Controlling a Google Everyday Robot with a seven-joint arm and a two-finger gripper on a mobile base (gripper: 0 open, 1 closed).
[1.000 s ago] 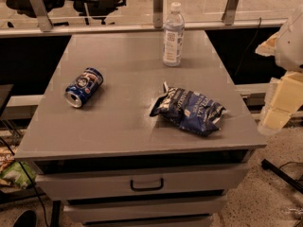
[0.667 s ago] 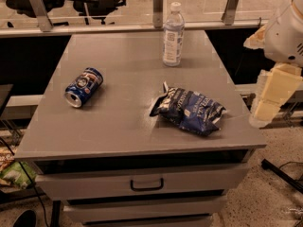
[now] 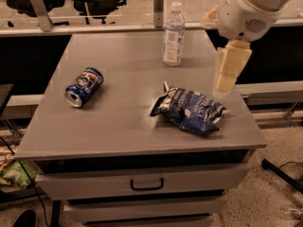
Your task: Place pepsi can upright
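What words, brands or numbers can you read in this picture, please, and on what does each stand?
None can be read as words.
pepsi can: round logo only; lettering blurred.
water bottle: label print too small.
chip bag: white lettering, blurred.
pincer, hanging over the table's right side by the chip bag: no markings seen.

Nothing reading as text. Can [image 3: 83, 86] showing round red-white-blue logo only. Bottle [image 3: 173, 34] label and bag [image 3: 189, 110] print coming through illegible. Gripper [image 3: 223, 84] hovering over table [image 3: 118, 126] right side, near bag.
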